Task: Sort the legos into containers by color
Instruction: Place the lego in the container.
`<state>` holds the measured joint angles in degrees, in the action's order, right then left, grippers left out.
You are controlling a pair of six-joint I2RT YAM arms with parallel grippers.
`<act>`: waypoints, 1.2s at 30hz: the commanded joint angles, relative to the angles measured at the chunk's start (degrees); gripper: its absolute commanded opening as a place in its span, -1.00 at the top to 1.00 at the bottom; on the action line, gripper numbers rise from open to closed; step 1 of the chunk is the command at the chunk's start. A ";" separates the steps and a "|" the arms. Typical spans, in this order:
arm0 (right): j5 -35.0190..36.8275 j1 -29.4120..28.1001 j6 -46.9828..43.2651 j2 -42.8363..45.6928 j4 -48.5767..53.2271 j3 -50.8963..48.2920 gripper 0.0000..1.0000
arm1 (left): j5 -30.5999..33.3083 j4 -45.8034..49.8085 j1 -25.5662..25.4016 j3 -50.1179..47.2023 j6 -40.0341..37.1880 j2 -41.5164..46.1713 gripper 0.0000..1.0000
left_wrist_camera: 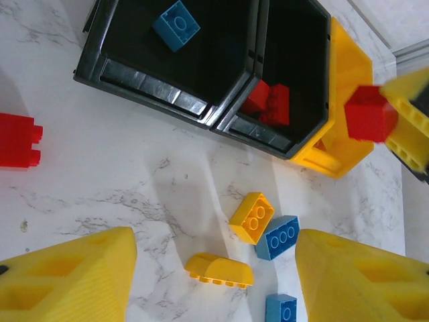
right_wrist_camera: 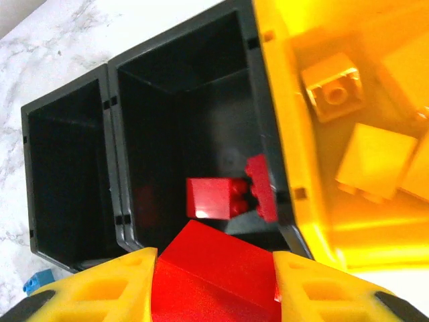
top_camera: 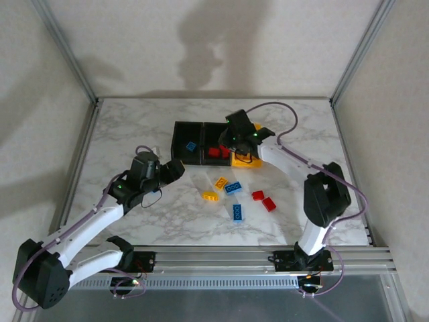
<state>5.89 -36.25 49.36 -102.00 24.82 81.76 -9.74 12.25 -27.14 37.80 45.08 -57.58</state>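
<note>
Above the middle black bin [right_wrist_camera: 181,87], the right gripper [right_wrist_camera: 213,288] clamps a red brick [right_wrist_camera: 221,258] near the yellow bin [right_wrist_camera: 288,134], so an off-centre release could drop it among yellows.

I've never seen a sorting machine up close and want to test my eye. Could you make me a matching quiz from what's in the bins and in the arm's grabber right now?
Column one:
1. end black bin
2. middle black bin
3. yellow bin
4. right end effector

Column two:
A. red legos lying inside
B. shut on one red brick, above the bins
C. one blue lego lying inside
D. yellow legos lying inside

Pairs: 1-C, 2-A, 3-D, 4-B
</note>
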 commanded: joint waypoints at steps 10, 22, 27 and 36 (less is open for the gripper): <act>-0.06 -0.25 -2.42 -19.65 3.50 21.88 0.31 | -0.28 3.49 0.77 -1.39 0.98 3.58 -0.28; 2.60 -0.07 -1.48 -26.36 6.13 27.59 0.25 | -0.68 3.65 1.38 -2.70 0.81 4.54 -0.28; 2.13 -0.05 -1.47 -27.12 6.38 27.89 0.08 | -0.89 3.44 1.47 -2.72 0.82 4.13 -0.28; 2.03 -0.22 -2.95 -25.07 6.97 29.88 -0.10 | -1.59 2.20 1.47 -2.79 0.93 3.87 -0.28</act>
<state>7.42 -36.25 47.44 -128.11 30.24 108.88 -10.13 15.07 -26.15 35.55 45.69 -54.00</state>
